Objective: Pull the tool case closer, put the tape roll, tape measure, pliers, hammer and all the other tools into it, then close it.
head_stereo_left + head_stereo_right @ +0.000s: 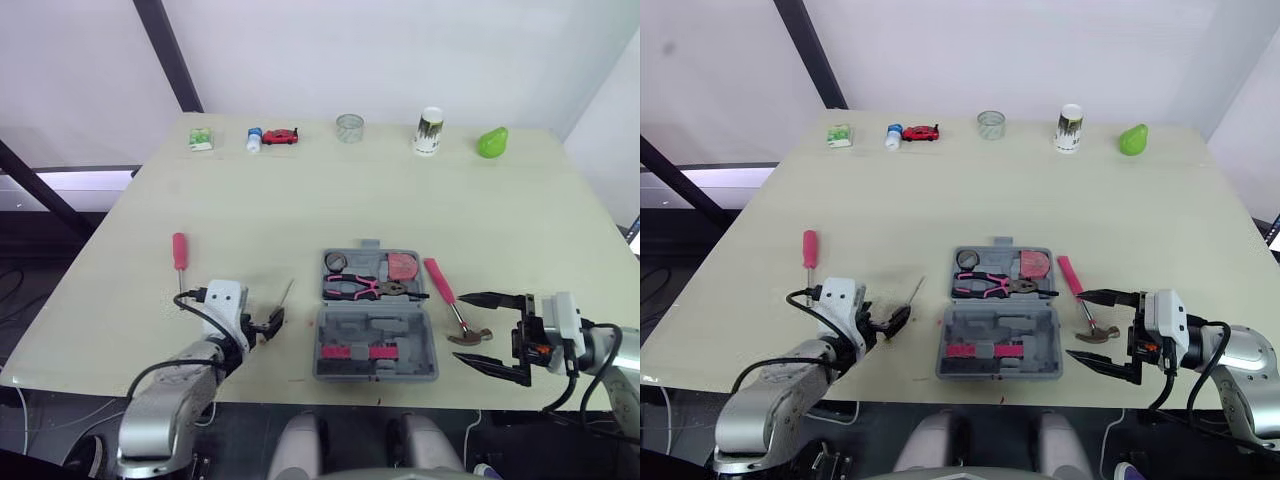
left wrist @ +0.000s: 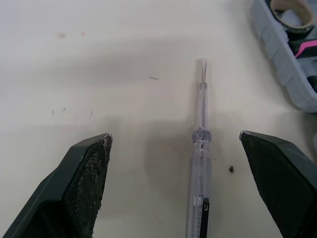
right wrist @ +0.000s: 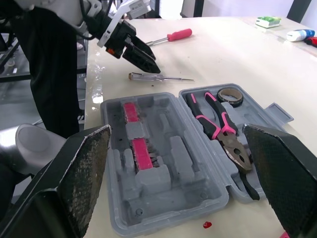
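Note:
The grey tool case [image 1: 428, 340] lies open near the table's front edge. Its far half holds a tape roll [image 1: 336, 262], pink-handled pliers [image 1: 365, 288] and a reddish tape measure [image 1: 403, 266]; its near half holds a pink insert [image 1: 355, 351]. A pink-handled hammer [image 1: 447, 296] lies on the table just right of the case. My right gripper [image 1: 464, 328] stands open right of the case, well above the table. My left gripper [image 2: 174, 136] is open astride a clear screwdriver [image 2: 200, 163], left of the case. A red-handled screwdriver [image 1: 180, 252] lies farther left.
Along the far edge stand a green-and-white box [image 1: 201, 138], a blue-capped tube [image 1: 254, 140], a red toy car [image 1: 281, 136], a glass cup [image 1: 350, 127], a white cup [image 1: 429, 131] and a green pear-shaped object [image 1: 492, 142]. Bare tabletop [image 1: 330, 200] lies between them and the case.

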You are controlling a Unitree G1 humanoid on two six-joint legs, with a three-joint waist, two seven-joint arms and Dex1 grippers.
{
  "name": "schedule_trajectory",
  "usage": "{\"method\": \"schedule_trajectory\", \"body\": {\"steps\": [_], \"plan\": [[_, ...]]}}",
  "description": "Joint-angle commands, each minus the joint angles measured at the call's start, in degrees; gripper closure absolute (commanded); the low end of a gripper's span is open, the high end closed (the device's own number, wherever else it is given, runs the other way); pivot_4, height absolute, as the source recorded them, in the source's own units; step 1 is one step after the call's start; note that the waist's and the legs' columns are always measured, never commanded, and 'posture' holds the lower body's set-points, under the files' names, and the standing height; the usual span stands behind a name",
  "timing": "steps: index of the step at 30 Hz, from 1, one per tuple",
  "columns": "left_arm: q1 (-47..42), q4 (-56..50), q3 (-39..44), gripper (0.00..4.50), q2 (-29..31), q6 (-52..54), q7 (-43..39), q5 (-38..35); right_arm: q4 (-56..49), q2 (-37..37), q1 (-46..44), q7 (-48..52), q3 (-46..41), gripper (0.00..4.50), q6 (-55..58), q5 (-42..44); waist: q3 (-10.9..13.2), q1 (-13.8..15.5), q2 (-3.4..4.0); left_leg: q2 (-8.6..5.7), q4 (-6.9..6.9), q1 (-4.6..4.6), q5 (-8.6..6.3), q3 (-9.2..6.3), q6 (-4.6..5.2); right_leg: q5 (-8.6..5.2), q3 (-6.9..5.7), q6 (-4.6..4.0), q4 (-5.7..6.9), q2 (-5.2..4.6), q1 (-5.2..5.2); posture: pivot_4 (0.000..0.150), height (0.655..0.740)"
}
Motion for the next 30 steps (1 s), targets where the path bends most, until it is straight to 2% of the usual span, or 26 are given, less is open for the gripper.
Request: {"method": "schedule_trajectory", "body": {"steps": [1, 7, 16, 19, 23, 26, 27, 30], "plan": [[1.3, 4.5, -1.5, 0.11, -1.8, -10.4, -1.0, 1.7, -1.4, -0.1, -0.6, -0.5, -1.0, 0.0, 0.4, 1.6, 0.0, 0.0, 0.03, 0.0, 0.0, 0.01, 0.0, 0.01, 0.0, 0.0, -0.03, -0.01, -0.01, 0.0, 0.01, 0.15, 0.74], [1.9, 12.5, -3.9, 0.11, -2.7, -19.3, -1.8, 4.7, -2.1, -0.3, -0.3, -1.1, -1.6, 0.0, 1.5, 2.9, -0.1, 0.1, 0.17, -0.09, 0.0, 0.01, 0.0, -0.01, 0.01, 0.09, -0.12, 0.16, -0.02, 0.05, 0.03, 0.15, 0.74], [2.0, 16.7, -5.5, 0.11, -3.3, -24.4, -3.1, 5.6, -2.1, -1.6, -0.3, -1.2, -2.2, 0.0, 2.6, 2.5, -0.1, 0.2, 0.35, -0.1, 0.0, 0.01, -0.01, -0.01, 0.01, 0.09, -0.13, 0.18, -0.03, 0.06, 0.04, 0.15, 0.74], [1.8, 16.4, -6.5, 0.95, -3.0, -24.4, -3.0, 6.6, -2.2, -1.6, -0.3, -1.2, -2.0, 0.0, 2.5, 2.3, -0.2, 0.2, 0.39, -0.11, 0.0, 0.01, -0.01, -0.01, 0.01, 0.09, -0.14, 0.19, -0.03, 0.06, 0.05, 0.15, 0.74], [1.5, 14.9, -7.3, 2.93, -2.8, -22.9, -2.5, 7.8, -2.1, -1.6, -0.1, -0.9, -1.7, 0.0, 1.9, 1.7, -0.2, 0.3, 0.39, -0.11, 0.0, 0.01, -0.01, -0.01, 0.02, 0.09, -0.14, 0.19, -0.05, 0.06, 0.05, 0.15, 0.74], [1.5, 13.6, -7.7, 4.15, -2.4, -21.7, -2.7, 8.3, -1.9, -1.5, -0.2, -0.9, -1.5, 0.0, 1.7, 1.5, -0.2, 0.4, 0.4, -0.11, 0.0, 0.01, -0.01, -0.01, 0.02, 0.09, -0.14, 0.19, -0.05, 0.06, 0.05, 0.15, 0.74], [1.6, 13.0, -7.8, 4.43, -2.2, -21.4, -2.7, 8.3, -2.0, -1.4, -0.4, -0.9, -1.4, 0.0, 1.8, 1.5, -0.2, 0.4, 0.4, -0.11, 0.0, 0.01, -0.01, -0.01, 0.02, 0.09, -0.14, 0.19, -0.05, 0.06, 0.05, 0.15, 0.74], [1.8, 11.5, -7.3, 4.41, -1.8, -20.6, -2.7, 8.2, -2.4, -1.4, -1.0, -1.2, -1.1, 0.0, 2.3, 1.7, -0.2, 0.4, 0.4, -0.11, 0.0, 0.01, -0.01, -0.02, 0.02, 0.09, -0.15, 0.19, -0.05, 0.07, 0.05, 0.15, 0.74]]}}
